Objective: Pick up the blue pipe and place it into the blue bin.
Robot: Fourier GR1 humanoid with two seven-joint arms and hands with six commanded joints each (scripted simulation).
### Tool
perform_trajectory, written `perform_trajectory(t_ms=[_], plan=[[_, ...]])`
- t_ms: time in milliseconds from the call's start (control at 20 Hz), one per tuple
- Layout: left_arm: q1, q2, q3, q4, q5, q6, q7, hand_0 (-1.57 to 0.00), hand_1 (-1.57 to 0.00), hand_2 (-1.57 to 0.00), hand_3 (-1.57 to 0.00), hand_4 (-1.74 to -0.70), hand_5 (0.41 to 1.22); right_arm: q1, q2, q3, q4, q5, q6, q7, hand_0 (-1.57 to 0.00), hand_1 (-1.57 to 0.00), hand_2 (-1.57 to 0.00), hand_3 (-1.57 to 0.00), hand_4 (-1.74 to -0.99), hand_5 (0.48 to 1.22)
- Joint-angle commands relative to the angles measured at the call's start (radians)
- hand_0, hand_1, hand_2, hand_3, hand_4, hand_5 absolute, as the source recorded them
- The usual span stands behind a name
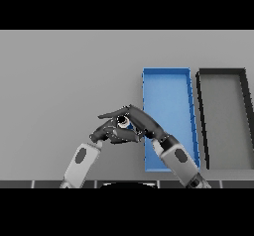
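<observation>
place: bare test bench/lab | evid: plain grey table [59, 81], blue bin [168, 101], black bin [223, 121] side by side

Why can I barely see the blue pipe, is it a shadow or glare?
Head view: neither; light is flat and even, without glare. The right hand and left hand crowd over the blue pipe, so only a bit shows left of the blue bin.

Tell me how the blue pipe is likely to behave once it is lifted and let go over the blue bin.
The blue pipe shows little beyond a round end between both hands, so it probably rolls if released on a flat floor. It looks small and rigid, likely light. The right hand curls over it, the left hand beside it; the blue bin has walls that should stop a roll.
</observation>
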Motion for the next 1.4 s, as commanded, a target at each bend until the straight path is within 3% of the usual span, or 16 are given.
perform_trajectory(t_ms=[0,100,250,400,450,550,650,800,950,1100,1250,1350], plan=[[0.005,-0.002,-0.007,0.000,-0.018,-0.013,0.015,-0.60,-0.55,-0.53,-0.48,-1.21,1.221,0.000,0.000,0.006,0.004,0.006,-0.007,0.016,-1.56,-1.56,-1.56,-1.56,-1.738,1.211],[0.004,-0.011,0.005,0.006,-0.041,-0.020,0.028,-0.38,-0.35,-0.34,-0.30,-1.08,1.029,0.009,-0.011,0.015,-0.006,0.011,-0.019,0.020,-1.57,-1.57,-1.57,-1.56,-1.739,1.214],[-0.005,-0.020,0.026,-0.003,-0.015,-0.019,0.088,-0.20,-0.18,-0.17,-0.16,-1.00,0.770,-0.004,-0.020,0.025,0.006,0.032,-0.042,0.024,-1.57,-1.57,-1.57,-1.57,-1.740,1.218],[0.011,-0.040,0.026,0.016,-0.013,-0.010,0.125,-0.10,-0.09,-0.09,-0.08,-0.97,0.603,-0.004,-0.034,0.020,-0.001,0.010,-0.042,0.008,-1.57,-1.57,-1.57,-1.57,-1.740,1.219],[0.010,-0.037,0.027,0.017,-0.021,-0.002,0.106,-0.08,-0.07,-0.07,-0.06,-0.97,0.567,0.008,-0.026,0.031,-0.007,0.003,-0.048,0.012,-1.57,-1.57,-1.57,-1.57,-1.741,1.220],[0.014,-0.029,0.027,0.018,-0.037,0.007,0.101,-0.05,-0.05,-0.04,-0.04,-0.95,0.513,0.003,-0.026,0.012,-0.003,-0.017,-0.054,0.000,-1.57,-1.57,-1.57,-1.57,-1.741,1.220],[0.021,-0.022,0.026,0.022,-0.042,0.007,0.101,-0.03,-0.03,-0.03,-0.03,-0.93,0.484,-0.012,-0.007,-0.013,-0.020,-0.097,-0.058,0.008,-1.57,-1.57,-1.57,-1.57,-1.741,1.220],[0.015,-0.026,0.024,0.022,-0.043,0.004,0.118,-0.02,-0.01,-0.01,-0.01,-0.91,0.470,-0.085,0.009,-0.074,-0.035,-0.187,-0.107,0.076,-1.57,-1.57,-1.57,-1.57,-1.741,1.221],[0.015,-0.028,0.020,0.021,-0.045,0.002,0.122,-0.01,-0.01,-0.01,-0.01,-0.91,0.450,-0.196,-0.016,-0.148,-0.058,-0.287,-0.128,0.147,-1.57,-1.57,-1.57,-1.57,-1.741,1.221],[0.017,-0.034,0.020,0.023,-0.040,-0.001,0.136,0.00,0.00,0.00,0.00,-0.91,0.437,-0.353,-0.088,-0.263,-0.021,-0.411,-0.145,0.150,-1.57,-1.57,-1.57,-1.57,-1.741,1.221],[0.022,-0.031,0.020,0.012,-0.040,0.000,0.155,0.00,0.00,0.00,0.00,-0.90,0.432,-0.466,-0.182,-0.380,0.021,-0.371,-0.214,0.156,-1.57,-1.57,-1.57,-1.57,-1.741,1.221],[0.010,-0.025,0.027,0.016,-0.042,0.000,0.153,0.00,0.00,0.00,0.00,-0.89,0.428,-0.489,-0.258,-0.427,0.074,-0.367,-0.240,0.161,-1.57,-1.57,-1.57,-1.57,-1.741,1.221]])
